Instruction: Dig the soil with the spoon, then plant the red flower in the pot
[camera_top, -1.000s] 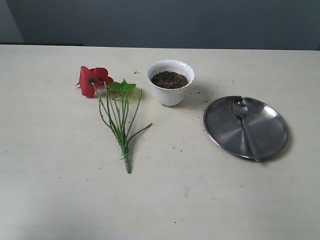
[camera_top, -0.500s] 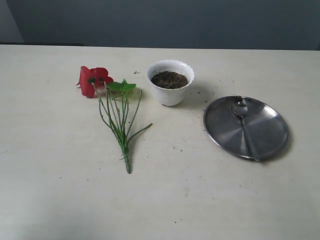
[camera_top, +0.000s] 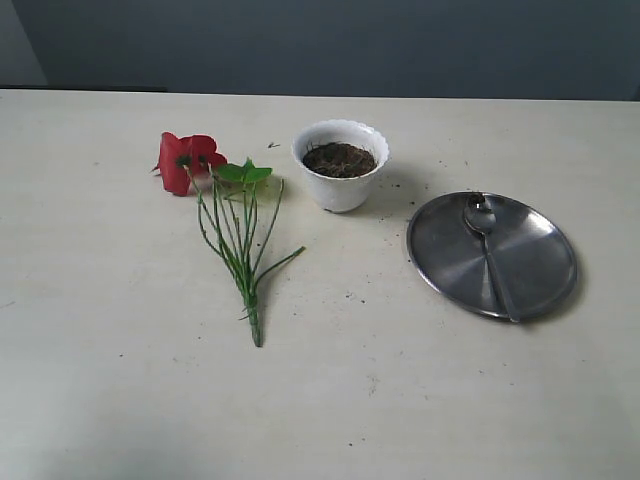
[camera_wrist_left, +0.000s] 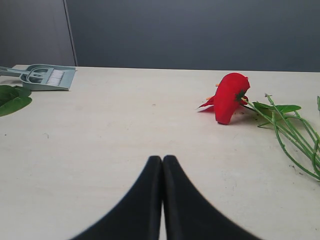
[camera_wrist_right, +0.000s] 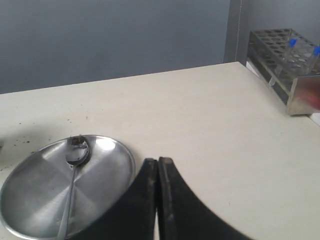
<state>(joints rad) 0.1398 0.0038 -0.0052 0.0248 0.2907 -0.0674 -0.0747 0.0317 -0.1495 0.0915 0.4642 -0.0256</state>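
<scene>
From the exterior camera I see a pale counter (camera_top: 400, 400) with the red flower (camera_top: 188, 163) lying flat on the left, petals toward the far wall and its green stems trailing toward the near edge. Just right of it the white pot (camera_top: 341, 187) stands upright, filled with dark soil (camera_top: 339, 158), and a few crumbs are scattered around it. Further right, apart from the pot, the spoon (camera_top: 495, 265) rests in a round steel plate (camera_top: 450, 262) with its bowl toward the far side. Neither arm shows here. On the left wrist camera, the left tool (camera_wrist_left: 162, 160) hangs over bare counter with its black fingers pressed together and nothing between them. The flower lies ahead of it and off to one side, and a grey-green dustpan (camera_wrist_left: 47, 77) and a leaf (camera_wrist_left: 12, 99) sit at the far edge. On the right wrist camera, the right tool (camera_wrist_right: 158, 161) is likewise pressed together and empty, beside the plate holding the spoon, with a test-tube rack (camera_wrist_right: 287, 60) beyond.
</scene>
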